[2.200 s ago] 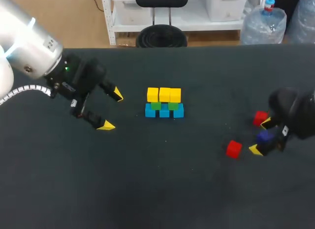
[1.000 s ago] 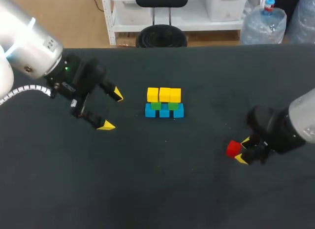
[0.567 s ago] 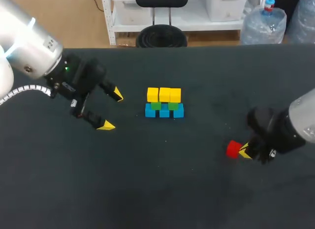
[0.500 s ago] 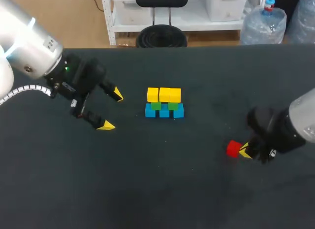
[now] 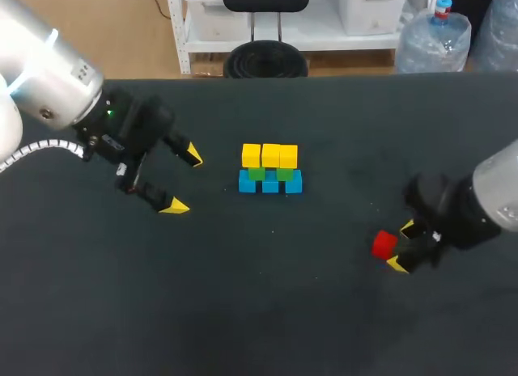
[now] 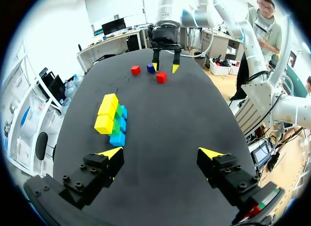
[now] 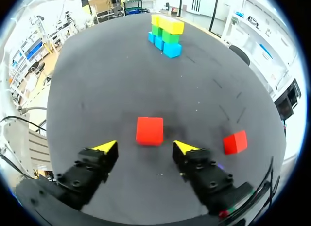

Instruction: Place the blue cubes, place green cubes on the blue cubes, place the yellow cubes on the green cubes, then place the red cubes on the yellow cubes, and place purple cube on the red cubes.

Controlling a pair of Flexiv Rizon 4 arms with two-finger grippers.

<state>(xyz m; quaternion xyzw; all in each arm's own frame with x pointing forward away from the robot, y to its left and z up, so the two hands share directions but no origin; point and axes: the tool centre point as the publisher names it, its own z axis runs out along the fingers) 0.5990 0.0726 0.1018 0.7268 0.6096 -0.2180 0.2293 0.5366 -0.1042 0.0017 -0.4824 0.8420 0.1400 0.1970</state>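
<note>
The right pincer point(image 7: 145, 148) hangs low over the table point(image 5: 275, 295) with its jaws wide and nothing between them. A red cube point(image 7: 149, 130) lies flat on the table just ahead of the gap, lined up with it but touched by neither yellow tip. In the head view the same pincer point(image 5: 402, 247) stands just beside that cube point(image 5: 384, 244) on its outer side. A second red cube point(image 7: 235, 142) lies off beside the pincer, apart from the first. The left wrist view shows the purple cube point(image 6: 151, 68) on the table near both reds, close under the right arm; the head view hides it.

Well apart, toward the middle of the table, stands the build. The blue cubes point(image 5: 270, 183) form the bottom row, the green cubes point(image 5: 256, 174) sit on them, and the yellow cubes point(image 5: 270, 156) make a neat row on top. Nothing red or purple rests on the yellow row.

The left pincer point(image 5: 183, 180) hovers beside the stack, jaws spread wide and empty, touching nothing.

By my reading, three of the five layers are done. The red layer has not begun: both red cubes are loose on the table, and the nearer one looks set to be grasped first. The purple cube goes on last.
</note>
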